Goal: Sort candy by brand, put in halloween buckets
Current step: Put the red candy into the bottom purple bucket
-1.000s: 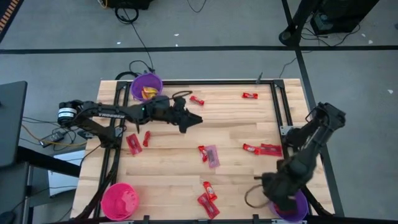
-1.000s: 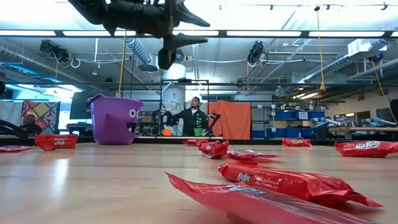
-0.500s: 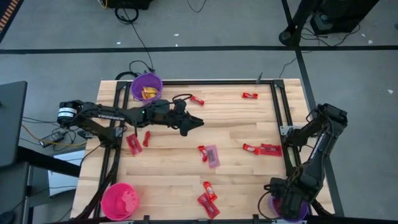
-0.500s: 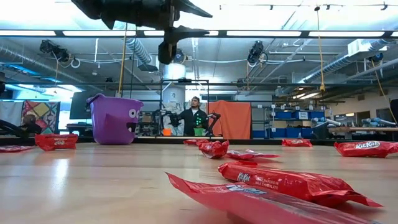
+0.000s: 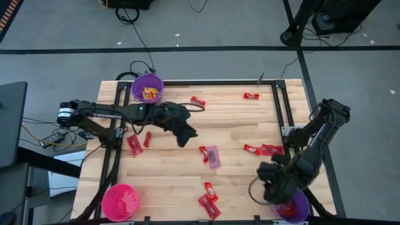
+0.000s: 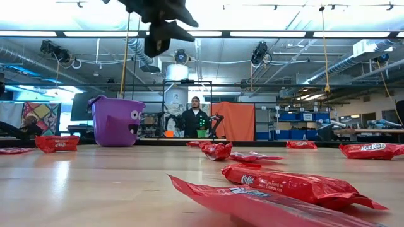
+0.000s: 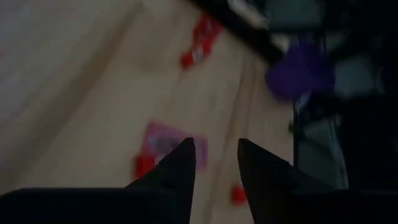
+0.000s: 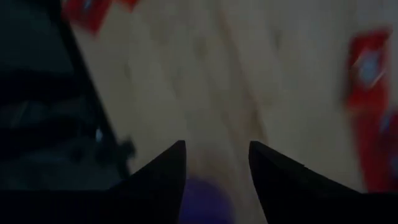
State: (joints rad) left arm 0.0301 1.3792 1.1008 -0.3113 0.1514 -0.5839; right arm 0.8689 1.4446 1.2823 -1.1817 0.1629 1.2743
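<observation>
Above mid-table, the left end effector (image 5: 185,139) hangs parted and empty; it should swing back left toward the red candies. The right end effector (image 8: 214,163), parted and empty, moves quickly away from its purple bucket (image 5: 292,209).

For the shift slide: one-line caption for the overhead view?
Left tool hovers empty near the mauve packet; right tool is open beside the near-right purple bucket.

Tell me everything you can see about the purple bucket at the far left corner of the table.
The purple bucket is a small round pail that looks like plastic, standing upright at the table's far left corner. The low view shows a cartoon face on its side, with eyes and a toothy mouth. Looking down, yellow candy lies inside it. A thin dark handle loops off its rim. Neither gripper touches it.
</observation>
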